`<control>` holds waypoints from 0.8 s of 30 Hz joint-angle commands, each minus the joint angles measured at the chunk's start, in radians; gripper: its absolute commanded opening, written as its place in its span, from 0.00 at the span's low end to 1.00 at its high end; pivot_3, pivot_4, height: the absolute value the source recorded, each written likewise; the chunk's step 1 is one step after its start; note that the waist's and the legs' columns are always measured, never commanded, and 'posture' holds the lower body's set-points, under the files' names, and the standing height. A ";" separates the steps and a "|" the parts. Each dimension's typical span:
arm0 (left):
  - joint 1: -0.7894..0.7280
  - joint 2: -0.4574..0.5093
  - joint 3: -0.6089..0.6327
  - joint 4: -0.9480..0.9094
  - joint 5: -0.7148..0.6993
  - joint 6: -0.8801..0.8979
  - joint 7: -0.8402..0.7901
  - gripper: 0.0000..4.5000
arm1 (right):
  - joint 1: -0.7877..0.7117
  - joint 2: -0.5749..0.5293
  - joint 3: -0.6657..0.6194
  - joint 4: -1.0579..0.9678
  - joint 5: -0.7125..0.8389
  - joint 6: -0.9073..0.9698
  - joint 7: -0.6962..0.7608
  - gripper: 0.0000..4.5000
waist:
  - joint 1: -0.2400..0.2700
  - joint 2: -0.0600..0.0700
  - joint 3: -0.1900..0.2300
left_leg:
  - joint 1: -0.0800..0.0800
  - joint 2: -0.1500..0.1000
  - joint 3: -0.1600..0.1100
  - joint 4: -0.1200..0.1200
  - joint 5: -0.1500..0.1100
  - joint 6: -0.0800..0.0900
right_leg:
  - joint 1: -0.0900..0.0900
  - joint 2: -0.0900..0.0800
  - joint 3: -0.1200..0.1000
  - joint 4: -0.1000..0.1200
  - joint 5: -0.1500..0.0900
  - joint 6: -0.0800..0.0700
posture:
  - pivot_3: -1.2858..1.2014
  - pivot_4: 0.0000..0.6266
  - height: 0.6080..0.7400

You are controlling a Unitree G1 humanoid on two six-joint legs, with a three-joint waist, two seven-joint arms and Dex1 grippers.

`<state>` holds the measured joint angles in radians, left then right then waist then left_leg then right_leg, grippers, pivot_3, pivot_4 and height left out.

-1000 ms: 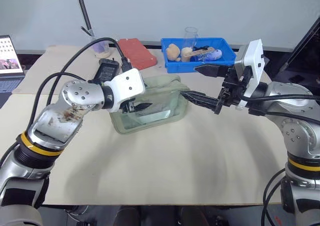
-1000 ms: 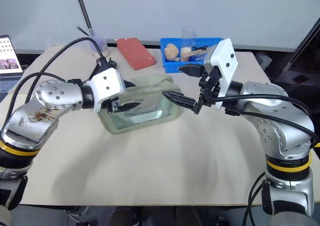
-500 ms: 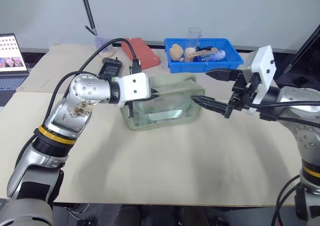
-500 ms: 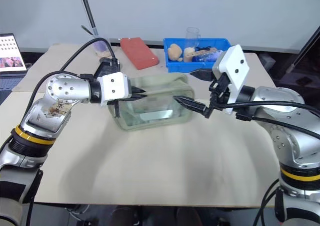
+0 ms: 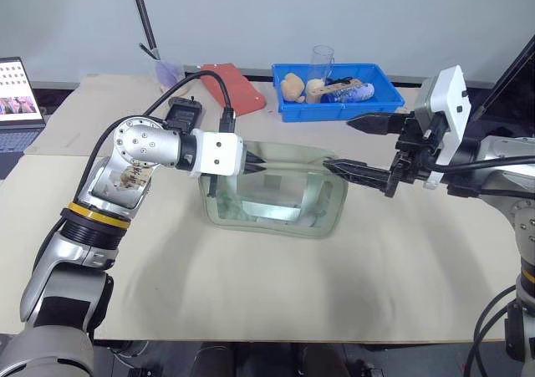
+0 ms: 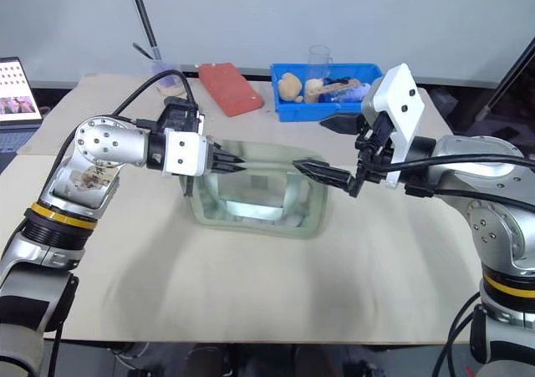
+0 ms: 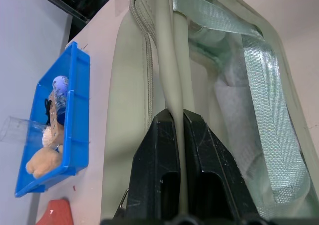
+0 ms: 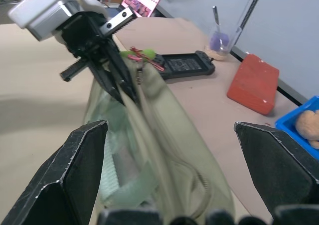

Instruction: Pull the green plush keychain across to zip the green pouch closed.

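The pale green pouch (image 5: 322, 214) lies mid-table with its top facing up. My left gripper (image 5: 256, 167) is shut on a fold of the pouch's top edge at its left end; the left wrist view shows the left gripper (image 7: 178, 116) pinching that pale seam. The green plush keychain (image 8: 147, 52) with its red cord sits at that same end of the pouch, just behind the left gripper (image 8: 130, 94). My right gripper (image 5: 336, 143) hangs open over the pouch's right end, one finger high and one low, holding nothing.
A blue tray (image 5: 334, 112) with toys and a clear cup stands at the back right. A red block (image 5: 234, 87) and a black device (image 5: 180, 109) lie behind the pouch. A laptop (image 5: 17, 84) sits at the far left edge.
My left gripper has shut on the pouch's top edge and rolled. The pouch now shows its front window more than its top. The right gripper stays open, drawn slightly right. The camera shifted.
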<state>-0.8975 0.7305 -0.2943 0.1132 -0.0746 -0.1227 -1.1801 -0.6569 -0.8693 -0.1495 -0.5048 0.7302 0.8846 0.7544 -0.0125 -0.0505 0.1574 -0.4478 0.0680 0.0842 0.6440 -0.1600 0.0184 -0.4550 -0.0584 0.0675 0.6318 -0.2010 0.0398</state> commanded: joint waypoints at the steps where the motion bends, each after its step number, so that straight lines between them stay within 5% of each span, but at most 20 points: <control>1: -0.036 0.010 0.051 -0.054 0.010 0.030 0.015 0.01 | -0.003 -0.020 -0.026 -0.012 0.006 -0.010 0.006 1.00 | 0.000 0.000 0.000 | 0.000 0.000 0.000 0.000 0.000 0.000 | 0.000 0.000 0.000 0.000 0.000 0.000 | 0.52 0.24 1.00; 18: 0.091 0.038 0.085 -0.259 -0.053 0.226 -0.029 0.01 | 0.074 -0.051 -0.033 -0.024 -0.007 -0.039 0.060 1.00 | 0.000 0.000 0.000 | 0.000 0.000 0.000 0.000 0.000 0.000 | 0.000 0.000 0.000 0.000 0.002 0.005 | 0.52 0.24 1.00; 24: 0.067 0.033 0.127 -0.268 -0.152 0.315 -0.069 0.59 | 0.119 -0.122 0.018 -0.005 -0.088 -0.115 0.129 1.00 | 0.000 0.000 0.000 | 0.001 0.000 0.000 0.001 0.000 0.000 | 0.000 0.000 0.000 0.000 0.002 0.004 | 0.52 0.24 1.00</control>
<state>-0.7970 0.7598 -0.2132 -0.1174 -0.1631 0.1466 -1.2331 -0.5420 -0.9681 -0.1320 -0.5053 0.6826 0.8238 0.8559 -0.0122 -0.0504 0.1574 -0.4472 0.0682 0.0838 0.6450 -0.1600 0.0184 -0.4546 -0.0582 0.0675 0.6321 -0.1987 0.0440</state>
